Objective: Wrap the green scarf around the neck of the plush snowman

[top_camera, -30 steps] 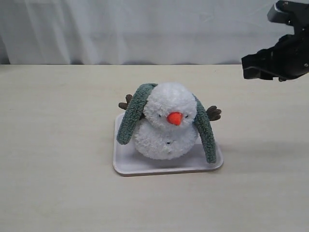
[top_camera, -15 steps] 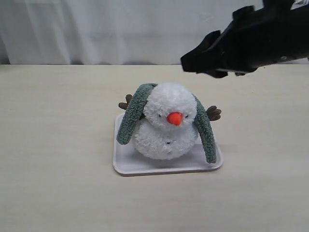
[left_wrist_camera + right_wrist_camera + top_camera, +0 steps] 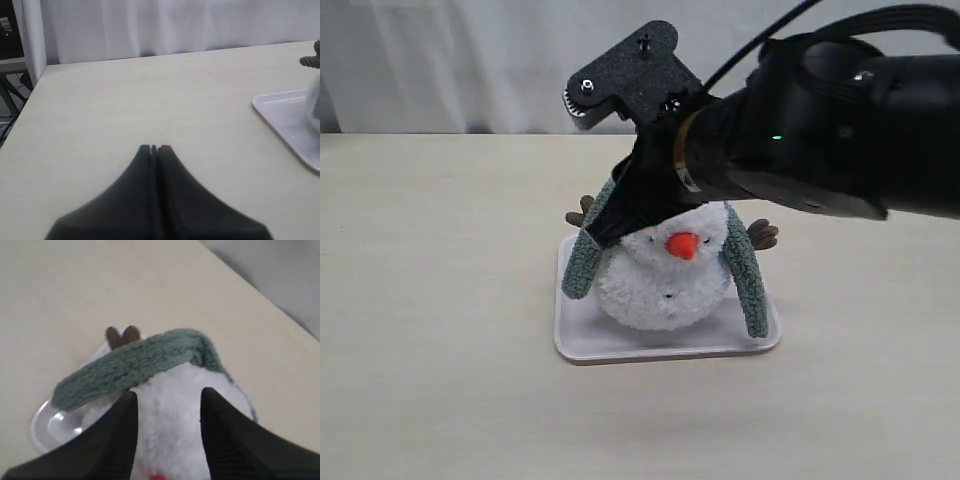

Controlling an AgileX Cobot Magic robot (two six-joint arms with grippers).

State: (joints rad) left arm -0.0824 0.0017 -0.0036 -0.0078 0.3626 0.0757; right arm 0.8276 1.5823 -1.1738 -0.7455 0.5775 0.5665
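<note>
The plush snowman [image 3: 665, 285] stands upright on a white tray [image 3: 660, 346]. The green scarf [image 3: 748, 282] is draped over the back of its head, and one end hangs down each side in front. My right gripper [image 3: 612, 228] reaches across from the right and covers the top left of the head. In the right wrist view this gripper [image 3: 167, 395] is open, its fingers [image 3: 125, 412] apart over the white head [image 3: 170, 415], just below the scarf [image 3: 135, 362]. The left gripper [image 3: 154, 148] is shut and empty above bare table, away from the tray [image 3: 285, 115].
A white curtain hangs behind the table's far edge. A brown twig arm [image 3: 762, 234] sticks out on the snowman's right, another [image 3: 582, 212] on its left. The left wrist view shows the table's side edge [image 3: 30, 95] and a drop beyond it.
The right arm has swung in from the upper right and come down over the snowman's head. The scarf, snowman and tray have not moved.
</note>
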